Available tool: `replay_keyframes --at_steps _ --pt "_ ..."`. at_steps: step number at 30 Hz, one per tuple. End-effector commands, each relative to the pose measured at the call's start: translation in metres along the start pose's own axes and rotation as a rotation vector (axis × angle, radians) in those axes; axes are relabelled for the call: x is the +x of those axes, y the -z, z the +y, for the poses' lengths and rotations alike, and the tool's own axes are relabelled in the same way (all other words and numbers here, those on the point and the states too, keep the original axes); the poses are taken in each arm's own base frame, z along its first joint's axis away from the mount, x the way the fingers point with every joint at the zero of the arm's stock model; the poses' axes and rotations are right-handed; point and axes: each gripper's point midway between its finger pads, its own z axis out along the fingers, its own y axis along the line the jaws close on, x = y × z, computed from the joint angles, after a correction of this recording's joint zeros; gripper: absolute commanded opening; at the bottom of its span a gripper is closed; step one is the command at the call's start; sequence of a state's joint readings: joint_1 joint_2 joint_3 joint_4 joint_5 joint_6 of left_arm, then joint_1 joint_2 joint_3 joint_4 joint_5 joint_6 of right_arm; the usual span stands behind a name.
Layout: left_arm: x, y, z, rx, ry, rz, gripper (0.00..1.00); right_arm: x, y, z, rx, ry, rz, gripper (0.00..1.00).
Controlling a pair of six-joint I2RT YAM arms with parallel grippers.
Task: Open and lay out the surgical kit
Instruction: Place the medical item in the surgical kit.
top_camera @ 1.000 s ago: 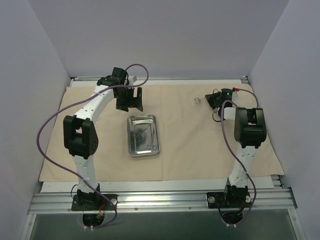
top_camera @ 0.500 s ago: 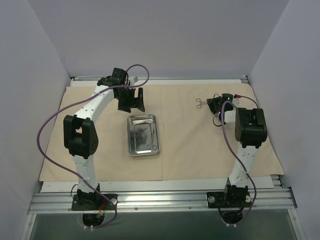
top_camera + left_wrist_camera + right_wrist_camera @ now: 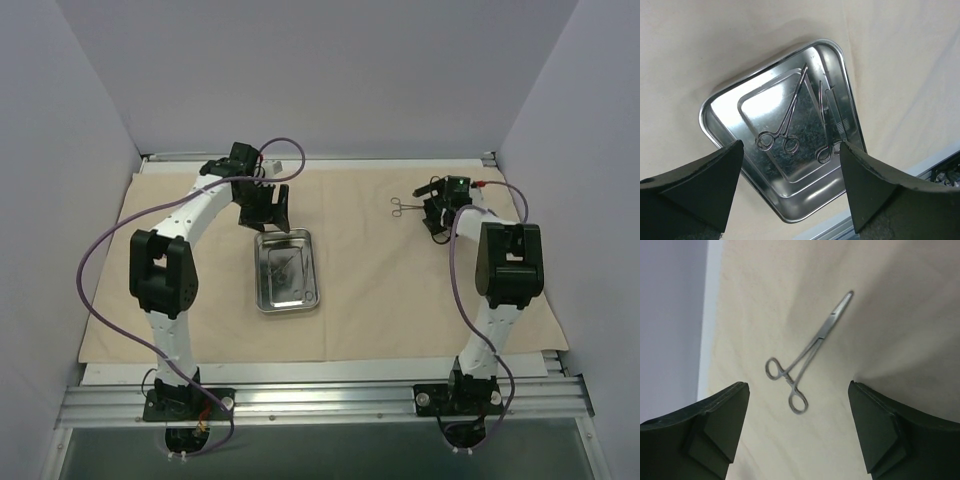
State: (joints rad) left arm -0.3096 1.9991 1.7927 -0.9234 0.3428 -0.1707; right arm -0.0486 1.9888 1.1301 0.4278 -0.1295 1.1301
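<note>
1. Now hovering with the left gripper over the small rectangular shiny steel tray with rounded corners, with jaws gaping wide and gripping nothing.
2. Showing two thin metal ring-handled forceps lying side by side inside that tray, rings toward the gripper.
3. Resting the tray near the middle of the large beige cloth wrap, which is lying spread flat.
4. Hanging with the right gripper over the cloth's far right part, with jaws likewise gaping wide and empty.
5. Showing a third thin metal ring-handled forceps lying flat on the cloth below those fingers, touching neither.
</note>
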Motion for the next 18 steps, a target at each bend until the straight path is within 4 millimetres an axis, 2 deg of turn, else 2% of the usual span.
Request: replay_keyframes --at_steps 1,3,6,7,9,10,12,16,18 --pt "0.005 0.005 -0.012 -0.011 -0.079 -0.012 0.84 -0.019 0.042 -0.023 0.259 0.122 0.024 0.84" --pt "0.016 -0.002 -0.017 -0.034 -0.091 0.016 0.80 -0.031 0.061 -0.023 0.327 0.196 0.042 0.91" --pt "0.027 -0.010 -0.019 -0.069 -0.092 0.041 0.76 -0.038 0.084 -0.020 0.349 0.251 0.057 0.92" --pt "0.032 -0.013 -0.023 -0.088 -0.103 0.050 0.74 -0.039 0.095 -0.012 0.320 0.289 0.067 0.92" --pt "0.041 -0.017 -0.026 -0.098 -0.098 0.073 0.71 -0.027 0.106 -0.008 0.291 0.330 0.118 0.90" --pt "0.046 -0.017 -0.028 -0.114 -0.094 0.085 0.65 -0.024 0.117 -0.005 0.274 0.370 0.131 0.89" --pt "0.063 -0.019 -0.029 -0.119 -0.027 0.135 0.59 -0.011 0.131 -0.004 0.257 0.408 0.176 0.88" --pt "0.086 -0.021 -0.037 -0.146 0.054 0.152 0.61 0.000 0.162 -0.006 0.211 0.437 0.199 0.86" --pt "0.095 -0.027 -0.048 -0.119 0.087 0.163 0.64 0.004 0.174 -0.001 0.175 0.448 0.209 0.86"
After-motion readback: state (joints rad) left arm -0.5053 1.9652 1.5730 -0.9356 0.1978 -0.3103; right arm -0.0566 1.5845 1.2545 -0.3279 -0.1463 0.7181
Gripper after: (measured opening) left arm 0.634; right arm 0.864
